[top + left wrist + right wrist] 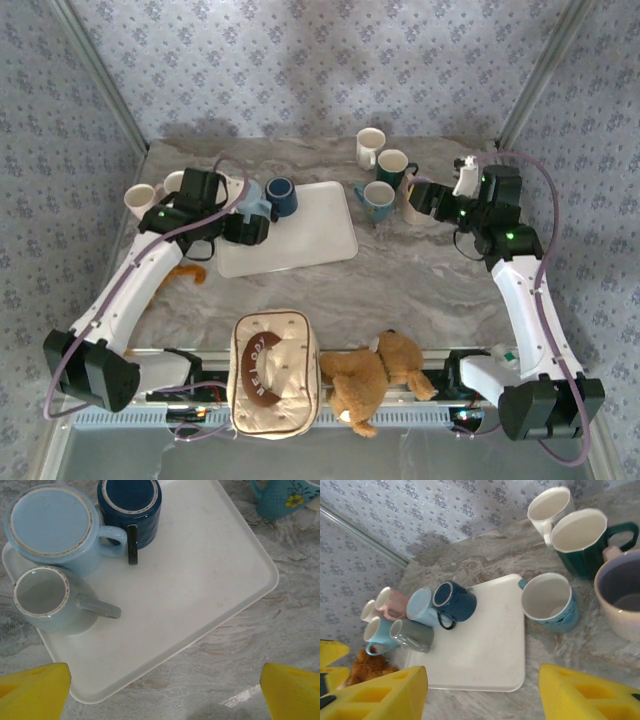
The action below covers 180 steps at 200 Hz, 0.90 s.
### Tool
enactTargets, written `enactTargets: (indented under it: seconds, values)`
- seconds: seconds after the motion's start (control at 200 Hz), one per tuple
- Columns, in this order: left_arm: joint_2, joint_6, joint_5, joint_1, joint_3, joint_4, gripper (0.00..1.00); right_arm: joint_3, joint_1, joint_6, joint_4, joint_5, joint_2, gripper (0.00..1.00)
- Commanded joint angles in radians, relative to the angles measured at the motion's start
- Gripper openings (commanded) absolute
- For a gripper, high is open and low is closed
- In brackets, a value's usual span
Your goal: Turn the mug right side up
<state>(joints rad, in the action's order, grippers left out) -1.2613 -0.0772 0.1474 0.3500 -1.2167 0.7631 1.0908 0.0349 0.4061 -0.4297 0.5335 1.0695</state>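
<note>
Left wrist view: released left tool (pixel 165 700) above tray (pixel 210 580); light blue mug (pixel 50 522) and dark blue mug (pixel 129 502) base-up. Right wrist view: released right tool (pixel 482 692); teal mug (pixel 550 605) mouth-up.

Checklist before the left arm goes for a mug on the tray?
1. Left gripper open, nothing between the fingers: ok.
2. Target navy mug base-up on the tray: ok.
3. Room around it: light blue mug crowds it: not ok.
4. Bare tray area for setting it down: ok.
5. Right gripper open, empty, off to the side of the tray: ok.
</note>
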Motion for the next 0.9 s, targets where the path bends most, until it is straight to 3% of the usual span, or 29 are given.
enactTargets:
  seconds: [0.0,0.165,0.44,0.62,0.894]
  values:
    - [-0.064,-0.042,-0.018,0.006,-0.060,0.019,0.97,-0.011,-0.006,0.088,-0.012,0.075,-0.008,0.62]
    - [-0.197,-0.010,-0.029,0.011,-0.136,0.017,0.98,-0.027,-0.007,0.129,-0.045,0.114,-0.006,0.63]
    - [-0.426,0.248,-0.176,0.060,-0.291,-0.010,0.99,-0.075,-0.006,0.136,0.004,0.113,-0.001,0.65]
    - [-0.588,0.357,-0.177,0.063,-0.429,-0.010,1.00,-0.059,-0.007,0.152,0.013,0.144,0.044,0.65]
    - [-0.766,0.354,-0.242,0.061,-0.592,-0.069,0.99,-0.080,-0.007,0.166,0.000,0.145,0.047,0.66]
